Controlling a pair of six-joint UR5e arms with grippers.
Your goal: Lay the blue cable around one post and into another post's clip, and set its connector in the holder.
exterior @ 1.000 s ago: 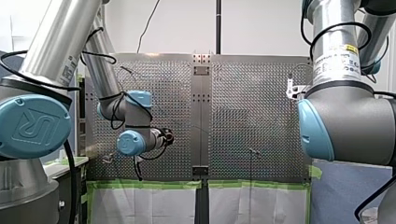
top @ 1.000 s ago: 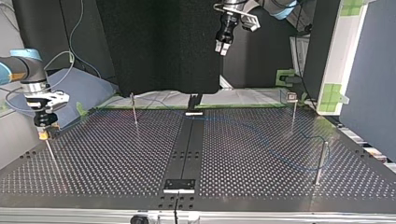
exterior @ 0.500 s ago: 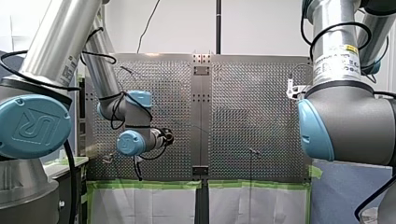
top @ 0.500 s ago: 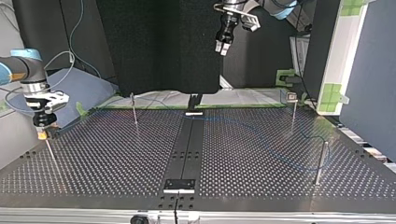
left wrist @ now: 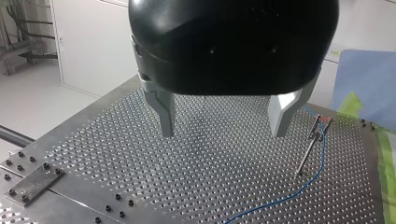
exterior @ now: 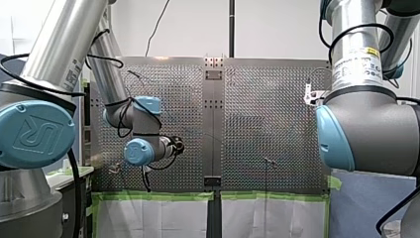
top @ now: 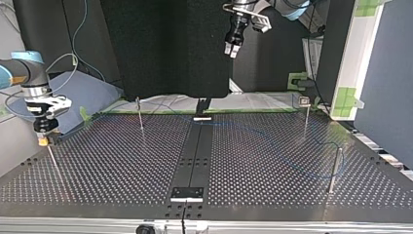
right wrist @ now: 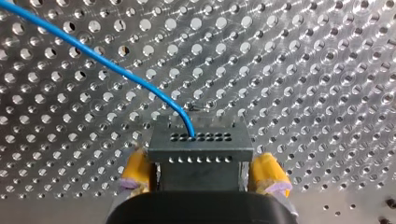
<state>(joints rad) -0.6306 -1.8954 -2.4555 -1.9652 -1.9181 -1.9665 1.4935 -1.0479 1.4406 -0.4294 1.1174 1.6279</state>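
**Right fingers** (right wrist: 268, 175). Yellow-padded and clenched on the two flanks of the connector (right wrist: 198, 144), a grey block with rows of small holes. Gripping it by the sides leaves its holed faces and the cable's exit uncovered, which I judge suits seating it.

**Blue cable** (right wrist: 107, 65). It leaves one hole in the connector's upper row, between the right fingers. From there it bends and runs ahead of them across the worktop (right wrist: 303, 70).

**Worktop.** Perforated metal, close ahead of the right fingers. These fingers are low because the connector's placing is the step in hand. I cannot tell whether the holder is under them.

**Left fingers** (left wrist: 163, 114). Metal, spread wide and grasping nothing. They hang high over the worktop and well apart from the cable, probably parked so the other arm has room.

**Clip post** (left wrist: 314, 142). It stands ahead of and below the left fingers, off to one side. The cable rises just beside it. Whether it sits in the clip is too small to tell.

**Far post** (top: 334, 168). Well apart from both sets of fingers. The cable appears to curve round it, so I judge that routing done.
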